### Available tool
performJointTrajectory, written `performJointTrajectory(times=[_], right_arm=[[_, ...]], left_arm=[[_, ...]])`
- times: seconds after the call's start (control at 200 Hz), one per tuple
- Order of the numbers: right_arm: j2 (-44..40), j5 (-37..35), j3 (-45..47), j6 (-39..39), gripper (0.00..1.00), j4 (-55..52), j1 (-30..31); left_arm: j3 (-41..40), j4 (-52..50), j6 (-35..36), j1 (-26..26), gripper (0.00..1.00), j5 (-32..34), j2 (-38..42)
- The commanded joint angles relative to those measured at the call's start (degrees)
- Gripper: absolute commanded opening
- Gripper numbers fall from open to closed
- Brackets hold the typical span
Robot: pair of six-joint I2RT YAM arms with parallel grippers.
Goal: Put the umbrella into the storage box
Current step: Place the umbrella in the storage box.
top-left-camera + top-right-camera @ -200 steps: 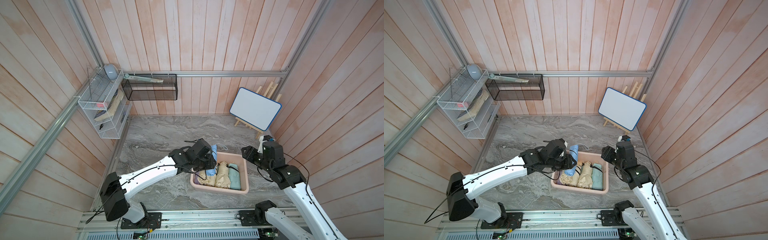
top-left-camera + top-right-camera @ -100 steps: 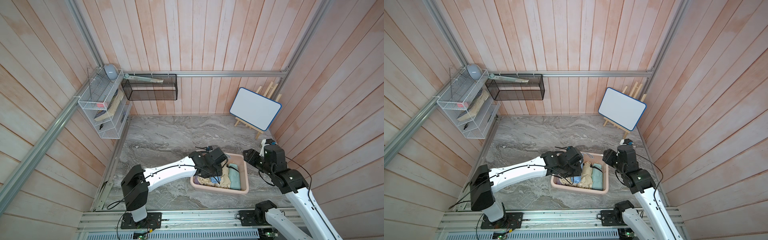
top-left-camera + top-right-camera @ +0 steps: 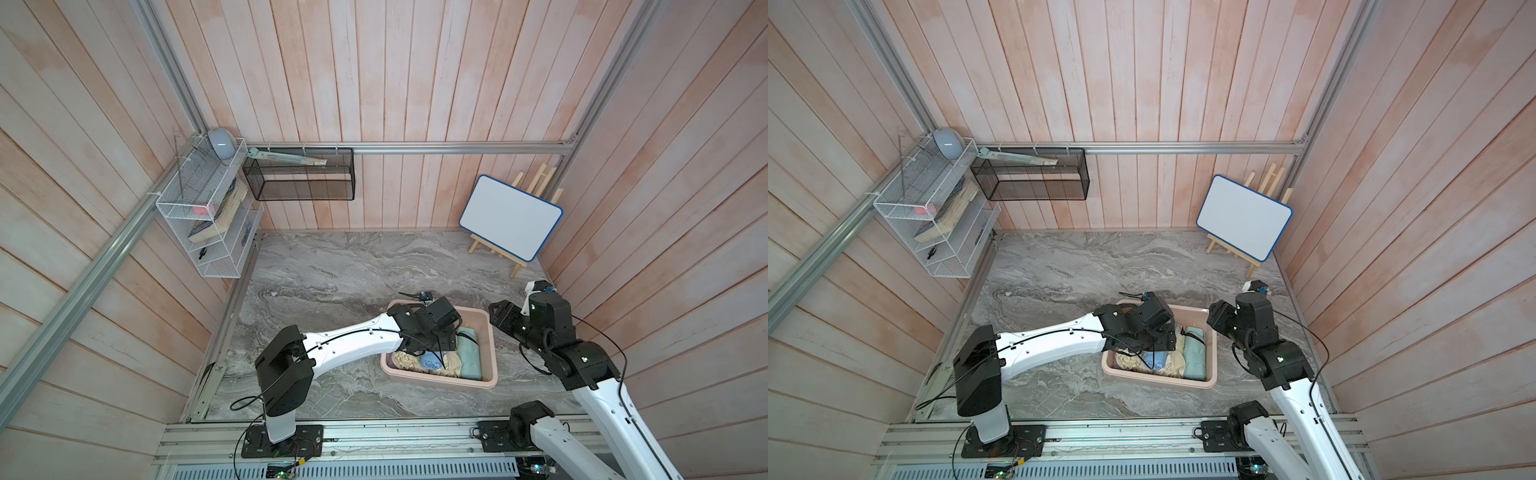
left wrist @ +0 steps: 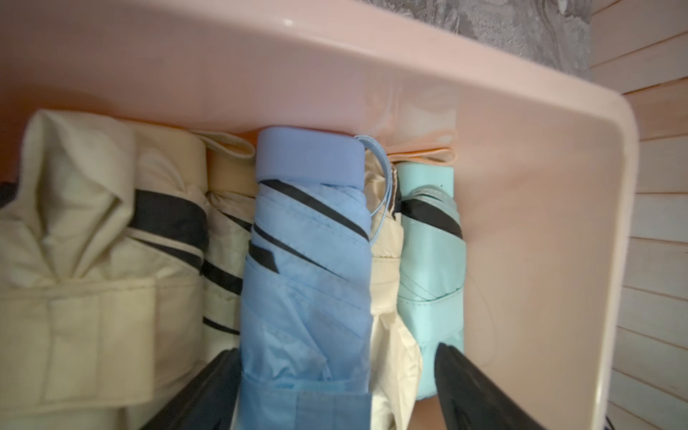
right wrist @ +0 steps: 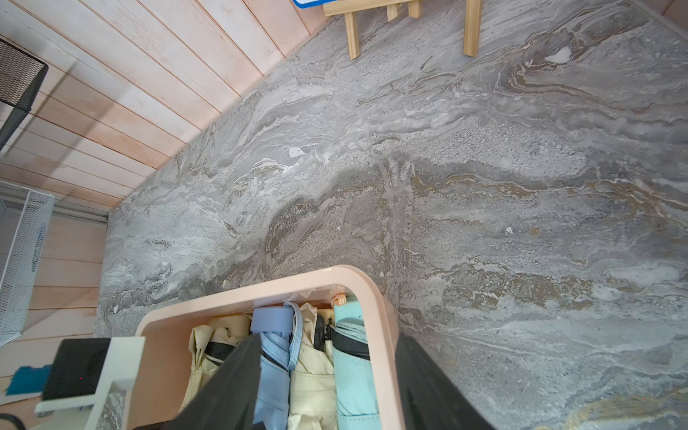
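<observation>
My left gripper (image 4: 337, 348) stood wide, a finger on each side of the blue umbrella (image 4: 309, 260); the umbrella was folded, with black stripes and a blue cap; it lay in the pink storage box (image 4: 595, 186) beside cream umbrellas (image 4: 74, 260) and a mint umbrella (image 4: 432, 260); a second before, I held it up over the box's edge; my right gripper (image 5: 329, 337) hung open, holding nothing; in both top views my left arm (image 3: 353, 344) hid most of it.

You are working over a grey, marble-veined tabletop (image 3: 332, 270). Two things stand directly on it: a pale pink rectangular plastic storage box (image 3: 436, 377) near the front edge, and a small wooden easel (image 3: 476, 245) carrying a blue-rimmed whiteboard (image 3: 511, 222) in the far right corner, well apart from the box.
</observation>
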State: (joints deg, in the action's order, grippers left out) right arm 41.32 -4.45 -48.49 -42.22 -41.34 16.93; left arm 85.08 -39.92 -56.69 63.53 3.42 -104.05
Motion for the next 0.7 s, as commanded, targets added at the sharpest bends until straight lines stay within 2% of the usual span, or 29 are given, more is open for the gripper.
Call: performJointTrajectory(times=[0.0,0.14,0.205,0.275,0.36,0.4,0.465,0.59,0.65,0.695], right_arm=[[0.84,-0.92,-1.53,1.20,0.63,-1.65,-0.27],[1.91,-1.36,-1.53,2.61,0.63,-0.56,-0.23],[2.42,-2.30,-1.43,3.55,0.64,0.88,-0.23],[3.09,-4.52,-1.52,5.15,0.64,2.79,-0.23],[3.91,-8.49,-1.53,8.45,0.64,6.14,-0.40],[4.40,-9.93,-1.39,10.96,0.65,8.31,-0.67],[5.52,-12.40,-0.98,14.38,0.73,11.58,-1.43],[7.68,-16.42,1.78,18.25,0.91,19.28,-4.43],[8.27,-16.39,4.87,19.99,0.94,24.72,-6.67],[8.64,-15.85,7.61,21.40,0.94,29.45,-8.33]], left_arm=[[1.09,0.09,0.36,-0.42,0.94,3.09,3.23],[-1.99,1.80,-1.62,-0.42,1.00,8.86,11.98],[-4.93,4.58,-1.27,-0.50,1.00,12.59,16.95],[-8.35,8.46,2.27,-0.89,1.00,17.49,22.05],[-13.64,15.11,10.61,-2.50,1.00,21.63,27.80],[-16.16,17.83,14.58,-4.32,1.00,22.14,30.43],[-19.96,21.13,19.88,-8.20,1.00,21.68,34.41],[-26.36,24.90,29.29,-19.40,1.00,21.60,39.99],[-30.29,27.56,36.20,-23.67,1.00,22.62,41.90],[-33.56,29.74,39.66,-26.49,1.00,25.97,42.82]])
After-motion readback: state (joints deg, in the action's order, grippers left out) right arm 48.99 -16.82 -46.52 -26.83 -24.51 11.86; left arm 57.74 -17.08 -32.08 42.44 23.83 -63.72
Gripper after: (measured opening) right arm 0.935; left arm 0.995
